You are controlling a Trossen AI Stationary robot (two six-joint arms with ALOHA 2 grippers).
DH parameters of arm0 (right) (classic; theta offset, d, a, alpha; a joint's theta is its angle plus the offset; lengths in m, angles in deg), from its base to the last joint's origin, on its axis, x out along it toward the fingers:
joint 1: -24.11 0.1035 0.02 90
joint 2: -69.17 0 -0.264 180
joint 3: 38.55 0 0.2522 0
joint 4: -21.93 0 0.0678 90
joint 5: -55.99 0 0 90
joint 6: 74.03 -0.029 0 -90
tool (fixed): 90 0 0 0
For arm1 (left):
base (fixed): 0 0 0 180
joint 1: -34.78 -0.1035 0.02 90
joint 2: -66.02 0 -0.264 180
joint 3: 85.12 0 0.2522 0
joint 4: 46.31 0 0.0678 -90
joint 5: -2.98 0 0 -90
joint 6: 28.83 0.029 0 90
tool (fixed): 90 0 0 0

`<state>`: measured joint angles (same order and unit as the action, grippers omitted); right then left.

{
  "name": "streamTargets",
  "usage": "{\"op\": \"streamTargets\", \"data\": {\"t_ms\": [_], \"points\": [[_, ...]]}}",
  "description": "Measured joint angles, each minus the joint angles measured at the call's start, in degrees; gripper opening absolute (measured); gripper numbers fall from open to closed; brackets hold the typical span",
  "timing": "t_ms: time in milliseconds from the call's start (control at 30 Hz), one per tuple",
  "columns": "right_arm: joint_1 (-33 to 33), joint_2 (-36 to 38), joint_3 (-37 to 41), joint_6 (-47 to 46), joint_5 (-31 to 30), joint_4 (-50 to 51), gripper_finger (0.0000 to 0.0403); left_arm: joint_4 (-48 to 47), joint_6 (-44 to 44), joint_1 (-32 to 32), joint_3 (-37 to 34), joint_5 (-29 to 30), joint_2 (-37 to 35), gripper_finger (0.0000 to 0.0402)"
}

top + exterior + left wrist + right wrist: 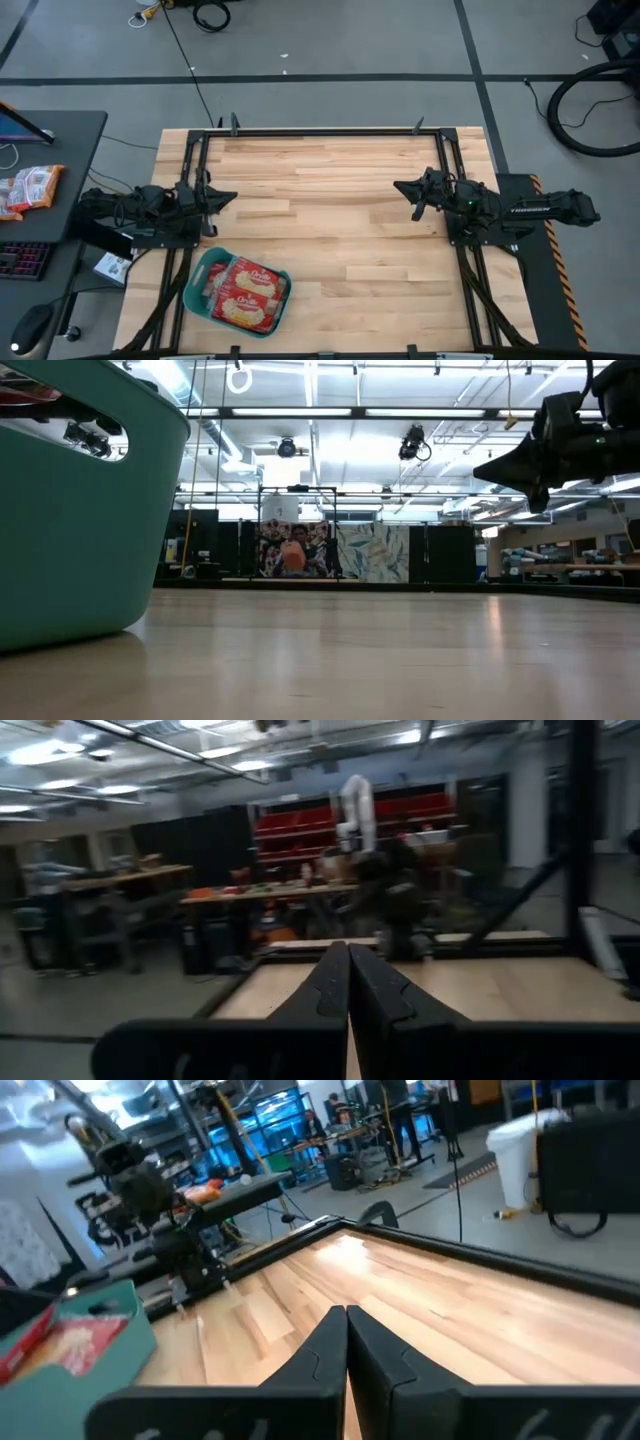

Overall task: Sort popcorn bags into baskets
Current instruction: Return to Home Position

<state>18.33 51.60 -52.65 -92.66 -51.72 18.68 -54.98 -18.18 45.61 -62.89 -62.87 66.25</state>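
A teal basket (199, 297) stands near the table's near left corner, its wall (70, 540) filling the low view's left side. Red popcorn bags (248, 292) with cream-yellow centres lie flat inside it; one shows in the right wrist view (50, 1342). My left gripper (228, 198) is shut with nothing in it, drawn back at the table's left edge, fingers together (349, 982). My right gripper (403, 186) is shut and bare at the table's right side, held above the wood, fingers closed (346, 1342).
An orange-and-white packet (28, 188) lies on the dark side desk off the table's left, beside a keyboard (22, 260) and mouse (32, 325). A black frame (330, 131) runs along the table's far edge. Bare wood (340, 220) stretches between the arms.
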Motion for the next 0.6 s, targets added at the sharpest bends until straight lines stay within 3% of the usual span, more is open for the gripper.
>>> {"op": "streamTargets", "data": {"t_ms": [233,400,600], "points": [[0.0,0.0,0.0,0.3,-0.2,0.0,0.0021,-1.2,-1.5,0.0,0.0,-3.2,0.0,0.0003],[0.0,0.0,0.0,1.2,-0.2,-0.1,0.0022,0.7,-4.9,0.0,-2.0,-9.9,0.0,0.0003],[0.0,0.0,0.0,1.2,-0.2,-0.2,0.0024,1.9,-4.0,0.0,-5.6,-9.5,0.0,0.0003]]}}
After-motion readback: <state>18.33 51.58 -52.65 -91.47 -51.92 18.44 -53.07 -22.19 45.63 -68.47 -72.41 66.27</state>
